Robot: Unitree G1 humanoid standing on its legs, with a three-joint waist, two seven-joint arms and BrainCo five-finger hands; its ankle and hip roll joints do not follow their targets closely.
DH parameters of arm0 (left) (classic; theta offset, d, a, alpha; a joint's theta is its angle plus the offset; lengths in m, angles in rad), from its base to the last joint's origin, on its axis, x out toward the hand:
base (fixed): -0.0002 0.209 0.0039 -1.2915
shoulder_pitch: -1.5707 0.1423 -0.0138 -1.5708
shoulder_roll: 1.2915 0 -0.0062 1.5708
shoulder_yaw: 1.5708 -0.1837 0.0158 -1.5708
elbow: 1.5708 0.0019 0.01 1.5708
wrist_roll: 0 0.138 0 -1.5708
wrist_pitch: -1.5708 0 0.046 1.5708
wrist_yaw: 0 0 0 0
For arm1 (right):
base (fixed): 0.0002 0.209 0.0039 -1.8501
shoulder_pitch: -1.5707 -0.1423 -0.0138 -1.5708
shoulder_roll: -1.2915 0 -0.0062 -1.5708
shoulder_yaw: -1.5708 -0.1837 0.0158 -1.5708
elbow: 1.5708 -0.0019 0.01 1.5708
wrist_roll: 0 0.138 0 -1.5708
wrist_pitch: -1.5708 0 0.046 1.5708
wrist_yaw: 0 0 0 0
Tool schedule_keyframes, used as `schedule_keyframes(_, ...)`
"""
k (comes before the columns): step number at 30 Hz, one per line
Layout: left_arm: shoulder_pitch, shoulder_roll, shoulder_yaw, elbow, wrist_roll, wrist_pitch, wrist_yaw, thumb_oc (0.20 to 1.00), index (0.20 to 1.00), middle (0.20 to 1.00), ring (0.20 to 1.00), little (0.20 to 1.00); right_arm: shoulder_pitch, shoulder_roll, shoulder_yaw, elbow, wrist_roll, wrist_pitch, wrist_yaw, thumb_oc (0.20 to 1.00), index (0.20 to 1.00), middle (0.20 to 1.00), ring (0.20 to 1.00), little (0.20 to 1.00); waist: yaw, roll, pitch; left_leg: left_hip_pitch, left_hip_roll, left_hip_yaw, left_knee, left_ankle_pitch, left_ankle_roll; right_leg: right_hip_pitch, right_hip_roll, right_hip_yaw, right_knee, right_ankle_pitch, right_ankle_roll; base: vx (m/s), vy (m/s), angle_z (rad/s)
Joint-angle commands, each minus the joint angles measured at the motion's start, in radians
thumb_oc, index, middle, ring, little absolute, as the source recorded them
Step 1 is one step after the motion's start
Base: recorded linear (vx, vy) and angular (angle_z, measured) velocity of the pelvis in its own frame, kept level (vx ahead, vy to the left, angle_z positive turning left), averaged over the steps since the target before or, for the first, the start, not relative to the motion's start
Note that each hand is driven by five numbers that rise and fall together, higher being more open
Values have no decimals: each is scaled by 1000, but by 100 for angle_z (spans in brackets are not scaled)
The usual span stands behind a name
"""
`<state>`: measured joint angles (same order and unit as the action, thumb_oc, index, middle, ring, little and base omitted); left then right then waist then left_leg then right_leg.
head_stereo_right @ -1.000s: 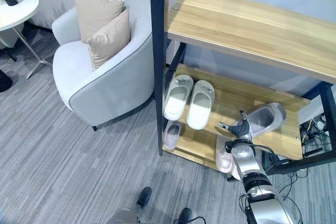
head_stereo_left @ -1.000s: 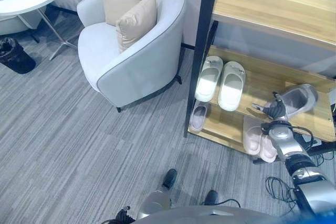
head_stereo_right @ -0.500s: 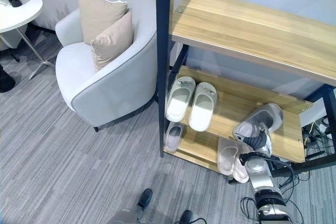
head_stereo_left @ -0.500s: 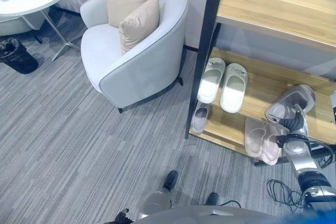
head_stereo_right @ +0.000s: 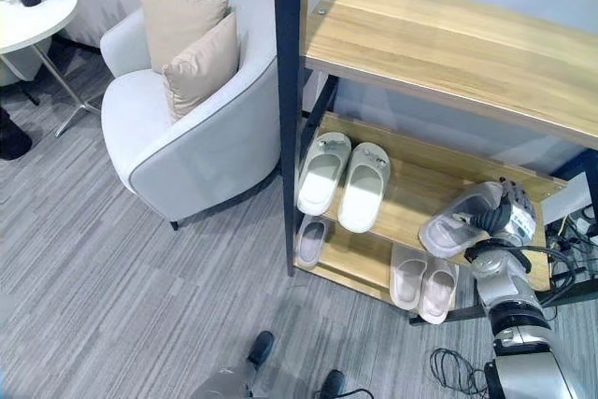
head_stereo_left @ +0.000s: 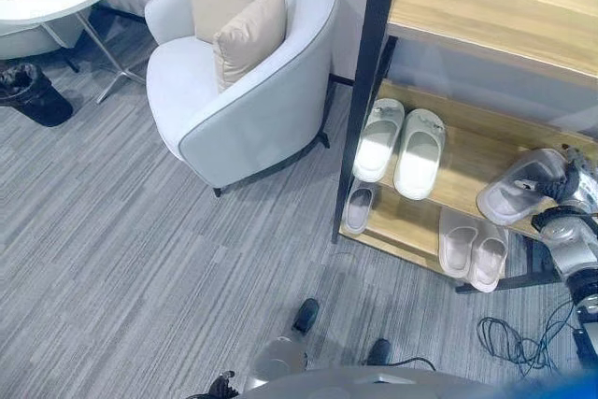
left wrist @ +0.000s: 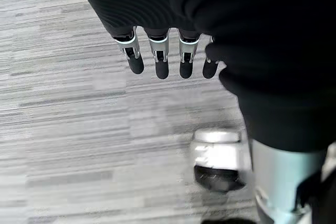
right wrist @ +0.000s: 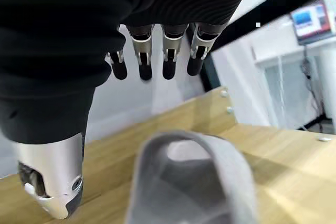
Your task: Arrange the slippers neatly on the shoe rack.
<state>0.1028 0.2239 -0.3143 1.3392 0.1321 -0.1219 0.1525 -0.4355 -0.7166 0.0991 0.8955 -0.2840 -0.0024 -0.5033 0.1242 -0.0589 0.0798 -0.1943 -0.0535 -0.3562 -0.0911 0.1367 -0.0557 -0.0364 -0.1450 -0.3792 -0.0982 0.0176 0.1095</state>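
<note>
Your right hand (head_stereo_right: 509, 215), fingers straight and relaxed, is moving beside the grey foam slipper (head_stereo_right: 461, 220) lying askew near the wooden middle shelf's (head_stereo_right: 411, 184) front edge, so a careless nudge could tip it off.

No text, label, number or sign can be read anywhere; the small screen (right wrist: 310, 20) beyond the shoe rack's (head_stereo_right: 439, 39) dark post shows coloured blocks too blurred to make out.

Grey slipper (head_stereo_right: 460, 221) tilted on middle shelf (head_stereo_right: 411, 184), right end.
</note>
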Motion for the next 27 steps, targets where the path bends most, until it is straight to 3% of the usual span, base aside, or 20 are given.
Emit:
schedule_keyframes(1,-32,-5,-1,53,-4,-9,-3,1000,1000,1000,1000,1000,-17,-38,16,-129,-50,27,-3,1000,1000,1000,1000,1000,9,-17,15,13,-3,32,4,-109,6,5,-28,-29,11,-12,38,0,0,0)
schedule_keyframes(9,-43,-3,-12,40,-24,-16,2,1000,1000,1000,1000,1000,-73,-73,52,-19,-56,59,3,1000,1000,1000,1000,1000,3,-18,33,-5,0,36,4,-105,3,-12,-23,-24,11,-13,37,16,-30,0)
schedule_keyframes(16,-49,-16,-16,24,-45,-20,8,1000,1000,1000,1000,1000,-68,-86,13,-96,-106,97,-45,1000,1000,1000,1000,1000,-12,-2,40,-5,3,42,4,-108,4,-18,-23,-16,11,-13,35,7,-13,-5)
schedule_keyframes(27,-47,-19,-31,31,-59,-19,4,1000,1000,1000,1000,1000,-107,-90,32,5,-67,107,-35,1000,1000,1000,1000,1000,-18,6,54,-19,4,44,4,-102,0,-35,-22,-12,11,-9,35,1,-4,0)
